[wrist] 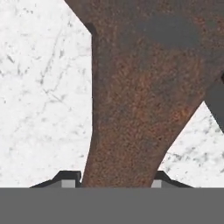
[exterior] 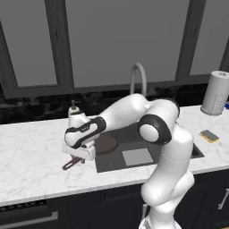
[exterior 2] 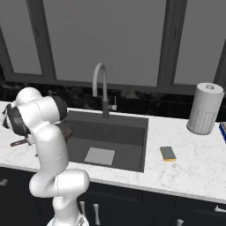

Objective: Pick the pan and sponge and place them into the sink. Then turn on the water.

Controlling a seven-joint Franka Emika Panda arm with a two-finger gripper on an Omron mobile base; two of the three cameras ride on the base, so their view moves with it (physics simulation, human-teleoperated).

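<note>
The dark reddish-brown pan sits at the left edge of the sink, its round body partly over the basin. Its thin handle runs out to the front left over the counter to the loop end. My gripper reaches down onto that handle. In the hand view the rusty handle fills the gap between the two fingertips, with my gripper shut on it. The pan is mostly hidden behind my arm in the right base view. The yellow and green sponge lies on the counter right of the sink.
The grey gooseneck faucet stands behind the basin. A soap dispenser is behind my hand. A paper towel roll stands at the back right. White marble counter extends to the left.
</note>
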